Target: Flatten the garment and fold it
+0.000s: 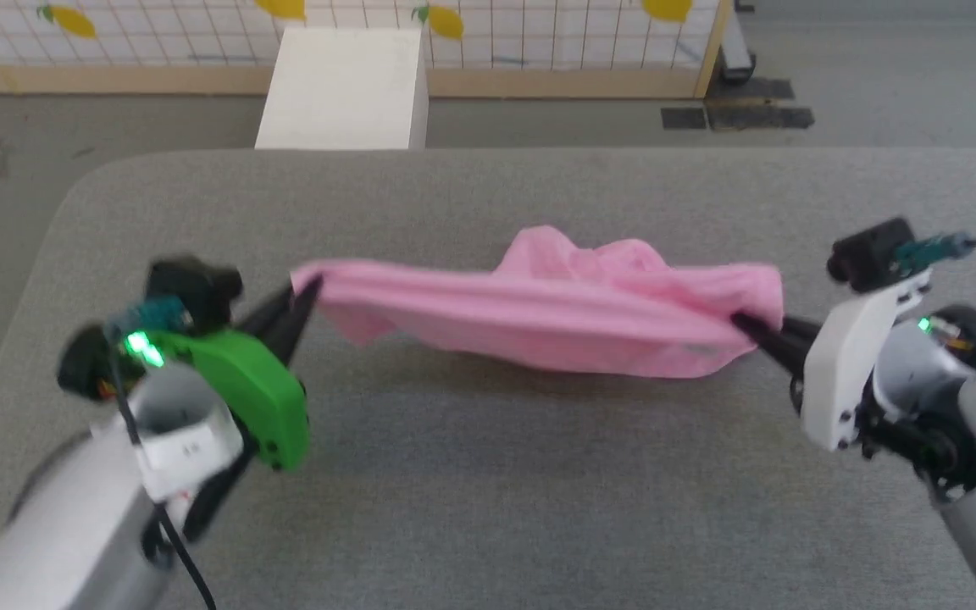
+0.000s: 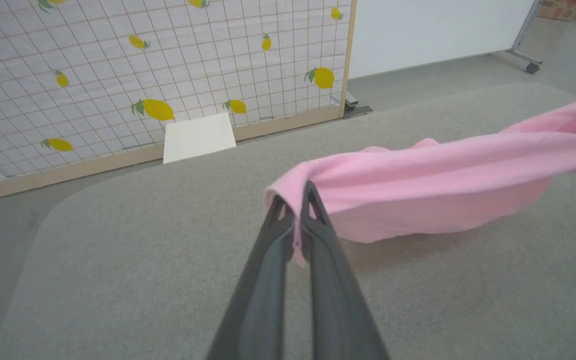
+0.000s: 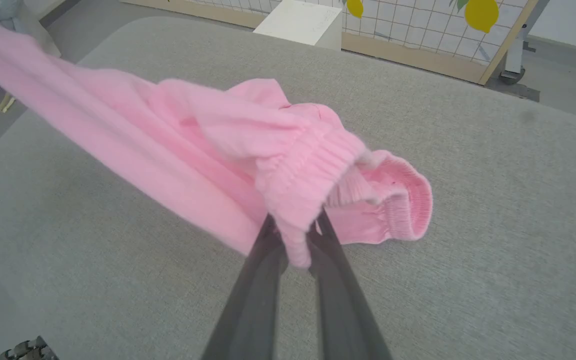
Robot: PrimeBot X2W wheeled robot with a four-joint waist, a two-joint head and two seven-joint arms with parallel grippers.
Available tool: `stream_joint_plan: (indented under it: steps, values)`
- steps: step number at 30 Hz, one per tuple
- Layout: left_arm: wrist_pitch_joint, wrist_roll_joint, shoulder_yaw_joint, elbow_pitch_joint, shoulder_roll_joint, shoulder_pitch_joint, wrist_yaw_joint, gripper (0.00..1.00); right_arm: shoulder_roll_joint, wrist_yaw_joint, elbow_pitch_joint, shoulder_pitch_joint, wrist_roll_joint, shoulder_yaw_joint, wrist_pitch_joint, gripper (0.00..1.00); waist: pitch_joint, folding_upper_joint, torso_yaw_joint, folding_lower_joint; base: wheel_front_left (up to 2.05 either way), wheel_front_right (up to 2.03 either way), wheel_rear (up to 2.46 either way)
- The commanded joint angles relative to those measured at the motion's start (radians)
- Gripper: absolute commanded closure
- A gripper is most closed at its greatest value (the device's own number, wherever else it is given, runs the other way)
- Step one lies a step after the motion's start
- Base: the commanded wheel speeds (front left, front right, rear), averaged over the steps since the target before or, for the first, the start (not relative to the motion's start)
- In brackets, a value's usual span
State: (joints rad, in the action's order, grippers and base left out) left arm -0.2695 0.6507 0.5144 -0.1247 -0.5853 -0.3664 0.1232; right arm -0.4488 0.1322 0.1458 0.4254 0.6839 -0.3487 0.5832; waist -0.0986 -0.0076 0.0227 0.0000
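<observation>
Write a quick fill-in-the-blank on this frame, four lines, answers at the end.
1. The garment, stretched over the grey table, is ____ in colour.
2. The left gripper and the right gripper are each shut on one ____ of the garment.
3. In the right wrist view, the right gripper pinches the gathered elastic ____.
4. The grid panel behind the table is printed with yellow ____.
Missing words: pink; end; waistband; lemons.
</observation>
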Motion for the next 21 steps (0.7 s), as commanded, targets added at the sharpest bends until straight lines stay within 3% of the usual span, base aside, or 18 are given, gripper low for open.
stream_joint_plan:
  steps: [1, 10, 16, 21]
  values:
    - [-0.010, -0.008, -0.020, -0.010, -0.018, -0.055, 0.005, 1.00, -0.003, -0.002, -0.017, 0.038, -0.007, 0.023, 0.016, 1.00, 0.032, 0.0076, -0.016, 0.0000, 0.00, 0.00, 0.00]
    - [-0.062, 0.006, -0.082, 0.107, 0.017, -0.383, -0.028, 1.00, 0.036, -0.002, -0.027, 0.295, -0.060, 0.123, 0.073, 1.00, -0.008, 0.0076, -0.038, 0.0000, 0.00, 0.00, 0.00]
    - [-0.040, -0.018, -0.094, 0.306, 0.075, -0.629, -0.052, 1.00, 0.080, -0.002, 0.080, 0.497, -0.120, 0.160, 0.011, 1.00, -0.123, 0.0076, -0.051, 0.0000, 0.00, 0.00, 0.00]
    - [0.048, -0.054, -0.112, 0.490, 0.125, -0.825, -0.060, 1.00, 0.124, -0.002, 0.185, 0.672, -0.171, 0.171, -0.081, 1.00, -0.255, 0.0076, -0.066, 0.0000, 0.00, 0.00, 0.00]
